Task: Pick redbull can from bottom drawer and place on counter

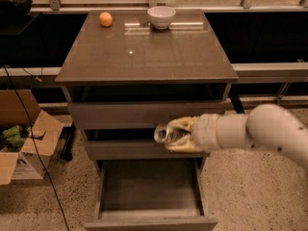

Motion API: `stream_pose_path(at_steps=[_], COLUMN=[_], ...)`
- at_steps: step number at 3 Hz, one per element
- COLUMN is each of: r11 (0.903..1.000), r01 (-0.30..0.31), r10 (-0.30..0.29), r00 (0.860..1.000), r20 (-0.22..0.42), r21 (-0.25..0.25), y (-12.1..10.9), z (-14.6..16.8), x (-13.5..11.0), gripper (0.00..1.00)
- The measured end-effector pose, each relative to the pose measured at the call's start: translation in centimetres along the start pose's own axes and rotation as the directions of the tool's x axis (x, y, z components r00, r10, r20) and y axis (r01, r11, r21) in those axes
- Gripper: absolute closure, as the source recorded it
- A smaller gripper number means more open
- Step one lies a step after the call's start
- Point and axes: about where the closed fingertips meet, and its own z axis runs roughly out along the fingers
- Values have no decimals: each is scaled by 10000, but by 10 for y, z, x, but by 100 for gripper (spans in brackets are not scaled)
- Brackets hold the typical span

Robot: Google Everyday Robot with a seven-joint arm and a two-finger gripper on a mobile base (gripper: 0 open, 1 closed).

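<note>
We find the gripper (175, 134) level with the middle drawer front, out over the open bottom drawer (149, 186). It is closed around the redbull can (162, 134), which appears to lie roughly sideways in the grasp (the can is blurred, so its tilt is uncertain).

The drawer floor shows bare, so we judge the pick done and the carry to the counter (144, 52) in hand. To do it well, we advise raising the can clear of the overhanging edge before moving inward, then setting it upright on the bare front half.

The counter is glossy and reflective, with an orange fruit (106, 19) and white bowl (161, 17) at the rear, well apart from any landing spot. A cardboard box (24, 148) sits on the speckled floor to the left
</note>
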Motion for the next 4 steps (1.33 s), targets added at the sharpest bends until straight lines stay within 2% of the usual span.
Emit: stream_pose_path(at_steps=[1,2,3,4], r11=[9858,9772,9771,9431], r01=[1661,1928,1937,3174], r10=[-1659,-1944,-1953,-3210], r00=[9861,9809,9807,9468], r20=[-83,89,90,223], r21=[251,884,884,994], y=[-68,-107,-107,-130], z=[-26,-44,-44,-33], x=[-62,-86,-86,-114], gripper=[100,100,100,100])
